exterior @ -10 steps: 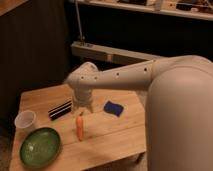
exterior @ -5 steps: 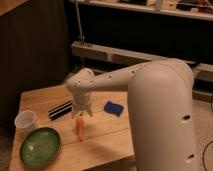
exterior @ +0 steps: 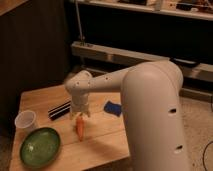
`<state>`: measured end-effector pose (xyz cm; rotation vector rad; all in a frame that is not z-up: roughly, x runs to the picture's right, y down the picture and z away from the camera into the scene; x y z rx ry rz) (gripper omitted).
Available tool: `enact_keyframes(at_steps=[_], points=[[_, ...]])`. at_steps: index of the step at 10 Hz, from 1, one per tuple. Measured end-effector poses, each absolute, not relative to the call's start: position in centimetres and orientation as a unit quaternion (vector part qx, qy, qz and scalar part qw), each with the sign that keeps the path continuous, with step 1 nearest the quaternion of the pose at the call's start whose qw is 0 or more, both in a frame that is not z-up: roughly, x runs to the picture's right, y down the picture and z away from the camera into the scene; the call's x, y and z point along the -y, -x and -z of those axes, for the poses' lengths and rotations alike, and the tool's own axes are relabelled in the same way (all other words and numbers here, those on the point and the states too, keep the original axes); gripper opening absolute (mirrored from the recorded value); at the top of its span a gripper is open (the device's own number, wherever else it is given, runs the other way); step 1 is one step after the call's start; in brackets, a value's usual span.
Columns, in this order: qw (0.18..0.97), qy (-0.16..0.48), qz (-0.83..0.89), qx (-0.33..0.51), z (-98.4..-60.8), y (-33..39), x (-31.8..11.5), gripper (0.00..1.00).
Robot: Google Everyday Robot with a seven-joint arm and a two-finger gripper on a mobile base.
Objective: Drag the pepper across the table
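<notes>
The slim orange-red pepper [exterior: 80,128] lies on the light wooden table [exterior: 44,100], just right of a green plate. My gripper [exterior: 80,116] hangs straight down from the white arm directly over the pepper's far end. It is open, and its fingers [exterior: 74,115] are still above the pepper's tip. The fingers are not touching the pepper.
A green plate [exterior: 40,147] sits at the front left with a white cup [exterior: 26,120] behind it. A dark flat object [exterior: 59,110] lies left of the gripper and a blue sponge [exterior: 113,107] to its right. The arm's bulk covers the table's right side.
The gripper has come down and slightly toward the front, but is still above the pepper's far end. The pepper has stayed in place.
</notes>
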<state>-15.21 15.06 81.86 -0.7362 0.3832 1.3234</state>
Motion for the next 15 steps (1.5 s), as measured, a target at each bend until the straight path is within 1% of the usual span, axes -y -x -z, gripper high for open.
enact_keyframes(at_steps=[2, 6, 7, 8, 15], points=[[0.71, 0.333, -0.595, -0.176, -82.7, 15.3, -15.8, 0.65], [0.712, 0.339, -0.589, -0.175, -83.4, 16.3, -16.6, 0.65], [0.714, 0.343, -0.584, -0.179, -83.5, 16.7, -16.9, 0.59], [0.714, 0.345, -0.582, -0.183, -83.6, 16.8, -17.1, 0.58], [0.711, 0.342, -0.575, -0.218, -85.1, 16.7, -19.0, 0.58]])
